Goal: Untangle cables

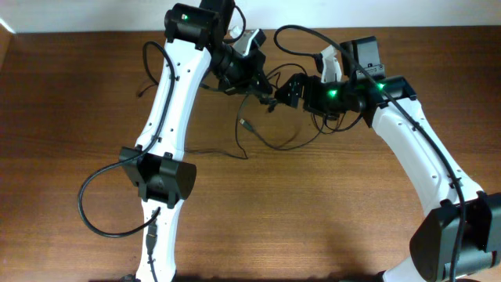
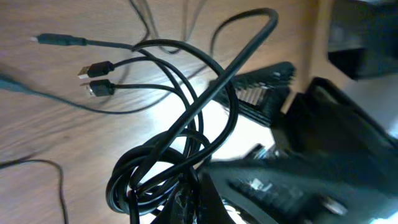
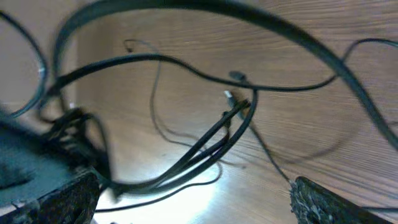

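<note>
Wood table (image 1: pixel 329 219) roomy toward near edge; L gripper (image 2: pixel 186 208) seemingly clamps cables (image 2: pixel 186 124), R gripper (image 3: pixel 196 199) wide, empty.

**Black cords on brown wood**

The counter (image 1: pixel 313 211) is warm brown wood with a fine, straight grain, paler where light glares off it. The cables (image 2: pixel 208 93) are thin and black, and their plugs (image 2: pixel 96 68) are black with silvery tips. The left arm (image 1: pixel 168 102) and right arm (image 1: pixel 423 149) are white shells with black joints, and the right one shows a small green light (bright, almost neon). The right gripper (image 3: pixel 193 202) is black, its fingers (image 3: pixel 323 202) speckled with rough grey. A white wall (image 1: pixel 78 16) edges the far side.
</note>
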Robot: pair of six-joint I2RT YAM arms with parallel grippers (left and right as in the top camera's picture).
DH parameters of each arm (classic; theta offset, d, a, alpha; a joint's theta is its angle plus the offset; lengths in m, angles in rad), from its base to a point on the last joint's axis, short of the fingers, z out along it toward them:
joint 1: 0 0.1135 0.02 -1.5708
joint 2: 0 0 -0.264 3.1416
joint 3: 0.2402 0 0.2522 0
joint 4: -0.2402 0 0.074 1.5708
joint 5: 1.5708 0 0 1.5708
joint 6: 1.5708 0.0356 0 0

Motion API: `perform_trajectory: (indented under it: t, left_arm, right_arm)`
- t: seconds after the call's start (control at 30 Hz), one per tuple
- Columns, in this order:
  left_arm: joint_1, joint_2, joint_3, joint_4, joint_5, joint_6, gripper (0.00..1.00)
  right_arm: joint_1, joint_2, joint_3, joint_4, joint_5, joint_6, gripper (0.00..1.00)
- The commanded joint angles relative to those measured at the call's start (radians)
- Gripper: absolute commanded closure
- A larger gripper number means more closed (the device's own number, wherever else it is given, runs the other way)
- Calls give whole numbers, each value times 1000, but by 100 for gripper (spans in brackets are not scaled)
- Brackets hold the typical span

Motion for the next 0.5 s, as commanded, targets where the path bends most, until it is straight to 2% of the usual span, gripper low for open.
perform_trajectory:
  t: [0.0,0.17,0.47]
  left_arm:
    - [-3,0,18,-3,142,37,100]
    - [-3,0,18,-4,142,37,100]
    - [5,0,18,-17,24,37,100]
  right_arm:
    - [5,16,2,-12,57,1,1]
    - [5,18,2,-16,85,1,1]
    - [3,18,2,-204,521,43,1]
